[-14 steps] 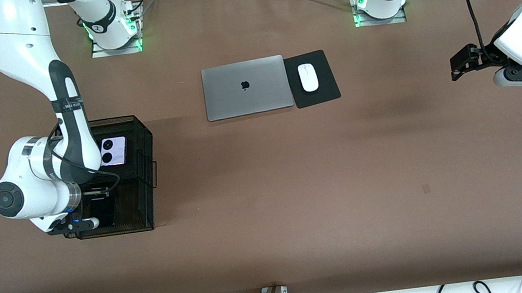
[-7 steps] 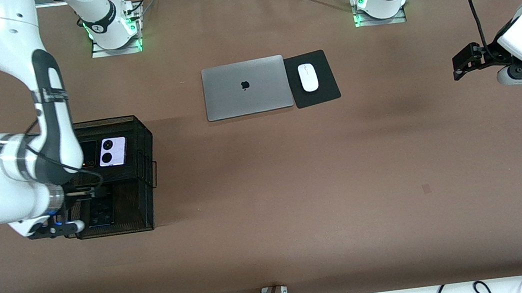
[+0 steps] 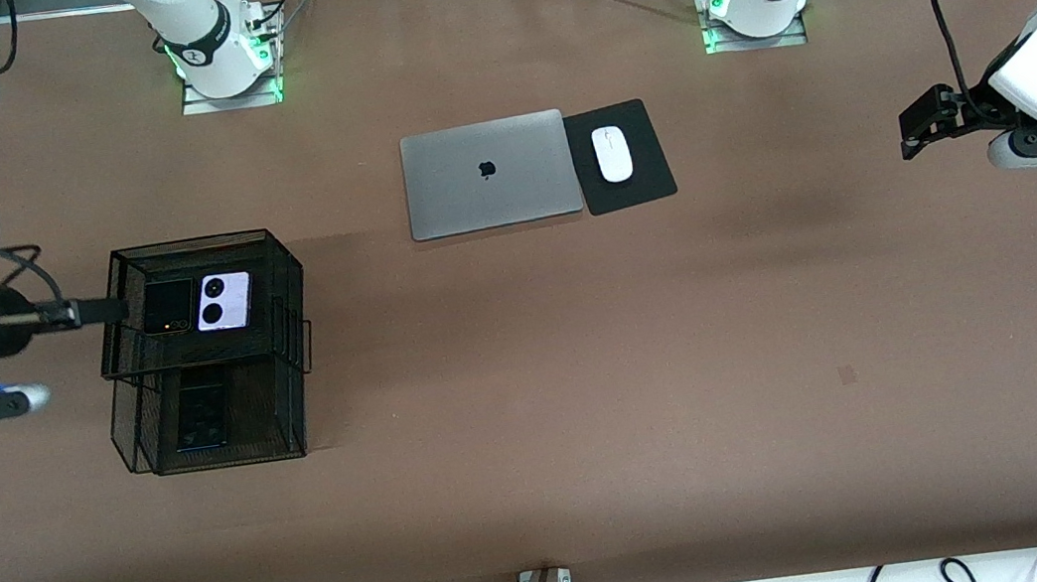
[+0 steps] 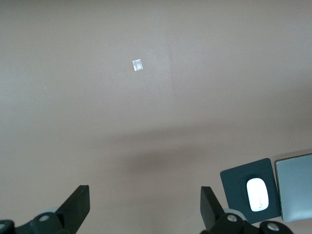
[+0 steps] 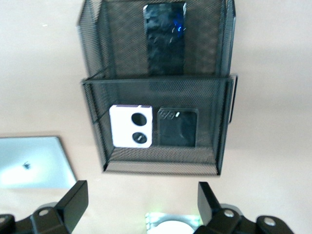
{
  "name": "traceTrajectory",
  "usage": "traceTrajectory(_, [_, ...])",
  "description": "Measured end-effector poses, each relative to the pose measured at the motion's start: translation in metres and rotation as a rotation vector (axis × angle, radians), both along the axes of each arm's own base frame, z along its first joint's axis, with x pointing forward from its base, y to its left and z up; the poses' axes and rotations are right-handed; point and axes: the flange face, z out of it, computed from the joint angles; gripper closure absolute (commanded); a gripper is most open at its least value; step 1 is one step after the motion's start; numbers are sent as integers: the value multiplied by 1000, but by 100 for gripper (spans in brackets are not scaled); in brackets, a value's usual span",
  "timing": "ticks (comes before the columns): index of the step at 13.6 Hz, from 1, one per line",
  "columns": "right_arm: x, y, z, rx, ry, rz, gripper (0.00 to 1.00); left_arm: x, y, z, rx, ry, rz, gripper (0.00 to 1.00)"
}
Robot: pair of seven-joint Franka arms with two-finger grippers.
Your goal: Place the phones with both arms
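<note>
The high front camera is looking down across the whole table (image 3: pixel 539 448) toward both bases, while the right wrist camera is facing straight down over the mesh rack (image 5: pixel 158 126), sharing it with the front view, and the left wrist camera is catching the mouse pad (image 4: pixel 243 187) and laptop (image 4: pixel 295 185)

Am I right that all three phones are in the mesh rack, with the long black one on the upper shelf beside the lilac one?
Not quite. All three are in the mesh rack, but the long black phone lies on the lower shelf. The square black phone sits beside the lilac phone on the upper shelf, as the right wrist view shows.
</note>
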Motion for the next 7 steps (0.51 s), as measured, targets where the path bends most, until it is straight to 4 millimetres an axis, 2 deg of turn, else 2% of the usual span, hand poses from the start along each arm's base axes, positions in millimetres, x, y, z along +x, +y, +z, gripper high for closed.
traceTrajectory(2, [-12,16,26,4,-15,-3,1,-1,0,0,0,5,0,0])
traceTrajectory(7, [-14,46,22,-25,1,11,1,-1,0,-1,1,8,0,0])
